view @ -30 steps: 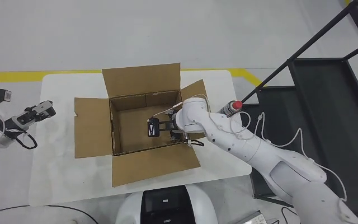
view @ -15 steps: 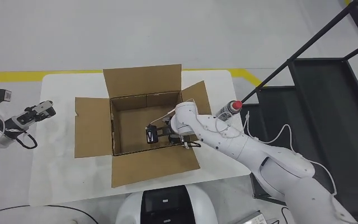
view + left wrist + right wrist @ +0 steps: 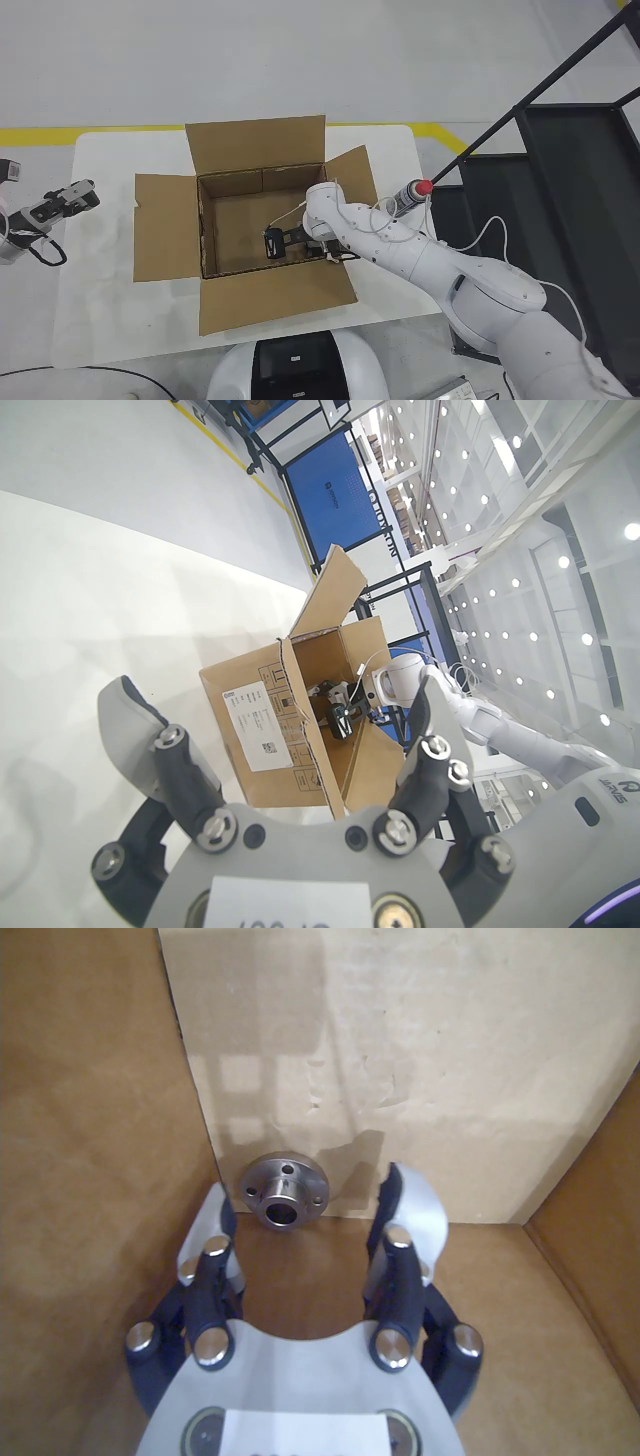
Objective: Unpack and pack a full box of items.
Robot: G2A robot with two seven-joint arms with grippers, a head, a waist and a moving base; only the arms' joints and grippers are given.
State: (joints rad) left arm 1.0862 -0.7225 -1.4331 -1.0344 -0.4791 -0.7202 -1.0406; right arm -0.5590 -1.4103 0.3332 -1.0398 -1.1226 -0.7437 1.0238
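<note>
An open cardboard box [image 3: 170, 230] stands in the middle of the white table [image 3: 110, 310], flaps spread. My right gripper [image 3: 307, 1200] is down inside the box, open, its fingertips a short way from a round metal flange [image 3: 284, 1196] with a bored hub that lies on the box floor against a wall. From above, that gripper [image 3: 273, 243] sits low in the box near the front wall. My left gripper [image 3: 272, 720] hangs open and empty off the table's left side, facing the box [image 3: 260, 720]; from above it [image 3: 83, 193] is at the far left.
A red-capped spray can [image 3: 408, 195] stands on the table to the right of the box. A dark metal stair frame [image 3: 560, 150] is close on the right. A yellow floor line [image 3: 90, 130] runs behind the table.
My right gripper has gone deeper into the box. The left arm has stayed where it was.
</note>
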